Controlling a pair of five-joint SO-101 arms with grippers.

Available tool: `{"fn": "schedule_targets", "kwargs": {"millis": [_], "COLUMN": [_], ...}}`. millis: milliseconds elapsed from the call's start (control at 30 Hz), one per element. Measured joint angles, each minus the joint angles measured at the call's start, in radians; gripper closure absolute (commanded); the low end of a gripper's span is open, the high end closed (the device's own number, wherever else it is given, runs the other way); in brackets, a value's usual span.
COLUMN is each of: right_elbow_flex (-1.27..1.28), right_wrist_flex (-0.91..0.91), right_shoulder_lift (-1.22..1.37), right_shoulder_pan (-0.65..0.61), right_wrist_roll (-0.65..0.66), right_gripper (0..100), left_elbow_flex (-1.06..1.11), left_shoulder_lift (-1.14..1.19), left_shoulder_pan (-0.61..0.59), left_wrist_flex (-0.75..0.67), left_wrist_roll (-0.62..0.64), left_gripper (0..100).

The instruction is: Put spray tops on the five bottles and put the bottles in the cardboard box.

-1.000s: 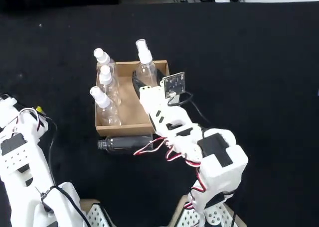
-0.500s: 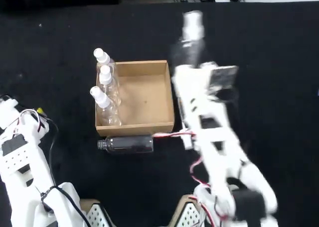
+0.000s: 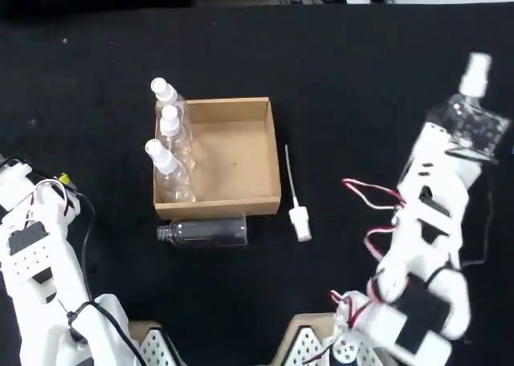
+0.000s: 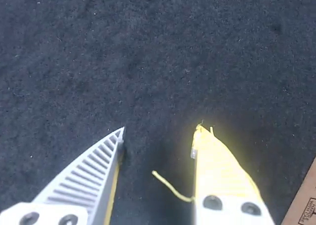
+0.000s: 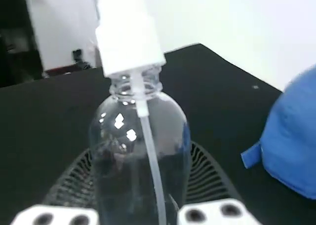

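High view: cardboard box (image 3: 241, 199) sits mid-table on the black cloth (image 3: 361, 69). Three capped bottles (image 3: 173, 161) stand in a row along the box's left wall. An uncapped bottle (image 3: 205, 232) lies on its side just in front of the box, neck pointing left. A loose spray top (image 3: 299, 220) lies on the cloth right of the box, its dip tube running away from the arms. Right gripper (image 3: 459, 113) is well off to the right of the box, carrying the held bottle (image 3: 468, 91) with a white top on it. Left arm (image 3: 32, 254) is at the near-left corner.

Left wrist view: left gripper (image 4: 159, 136) hangs over bare cloth, fingers spread with nothing between them. A corner of the box shows at the frame edge.

Right wrist view: the two fingers are clamped on the held bottle's clear body, the bottle upright, spray top seated on the neck, tube running down inside. A blue object (image 5: 291, 151) lies beyond, off to one side.
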Motion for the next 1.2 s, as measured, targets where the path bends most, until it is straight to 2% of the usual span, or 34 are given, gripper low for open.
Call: {"fn": "schedule_targets", "kwargs": {"millis": [133,233,533,700,833,1033,1200], "right_elbow_flex": [0.015,0.015,0.015,0.017,0.006,-0.006,-0.063], "right_wrist_flex": [-0.075,-0.054,0.100,0.124,-0.012,-0.299,-0.410], "right_shoulder_lift": [0.043,0.029,-0.181,-0.175,-0.040,0.207,0.342], "right_shoulder_pan": [-0.002,-0.075,-0.571,-0.815,-0.881,-0.948,-0.947], "right_wrist_roll": [-0.017,-0.023,-0.021,-0.020,-0.028,-0.123,-0.137], "right_gripper": [98.8,98.8,98.7,98.8,98.8,98.8,98.8], "left_elbow_flex": [0.000,0.000,0.000,0.000,0.000,0.000,0.000], "left_shoulder_lift": [0.000,0.000,0.000,0.000,0.000,0.000,0.000], "left_shoulder_pan": [0.000,0.000,0.000,0.000,0.000,0.000,0.000], "left_wrist_flex": [0.000,-0.005,-0.006,-0.006,-0.006,-0.006,-0.006], "left_wrist_roll": [0.000,0.000,0.000,0.000,0.000,0.000,0.000], "left_gripper": [80,80,80,80,80,80,80]}}
